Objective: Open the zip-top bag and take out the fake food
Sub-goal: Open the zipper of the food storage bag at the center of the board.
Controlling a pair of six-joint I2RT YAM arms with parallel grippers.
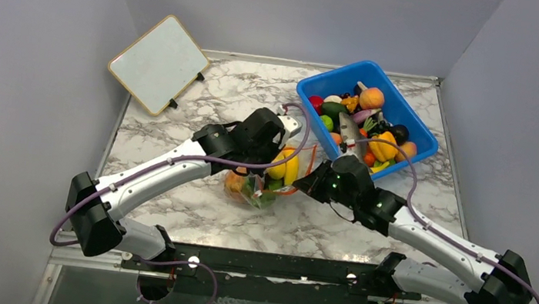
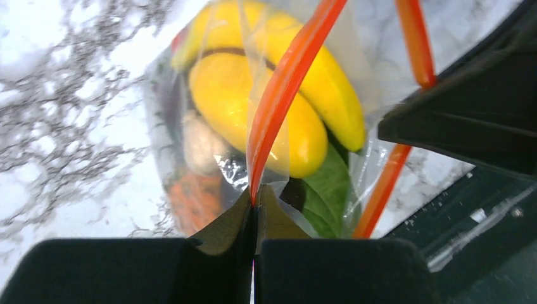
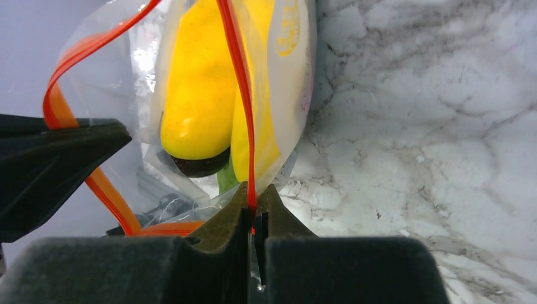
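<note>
the zip-top bag (image 1: 261,183) is clear, crinkled plastic with a thin red-orange zip strip (image 2: 285,88) along its mouth. the two halves of the strip stand apart, so the mouth gapes. the fake food (image 2: 253,114) is packed inside. a yellow banana (image 2: 332,95) curves over a rounder yellow piece, a green leaf (image 2: 326,190) lies under them, and an orange piece and a pale one sit lower down, blurred behind the plastic.

the bag is in the middle of the marble bench (image 1: 242,94), between the two tools, with its mouth towards them and its filled end lower. i cannot tell whether that end rests on the bench or hangs just above it.

the left tool (image 2: 255,212) has its jaws pressed together on one half of the strip, which runs straight out from between the fingertips. the right tool (image 3: 254,212) is likewise clamped tight on the other half, the strip pinched at its tips. the two tools are near each other, on opposite lips of the mouth.

behind the right arm stands a blue bin (image 1: 313,87) heaped with more toy fruit, apart from the bag. a whiteboard (image 1: 159,63) lies at the far left corner.
</note>
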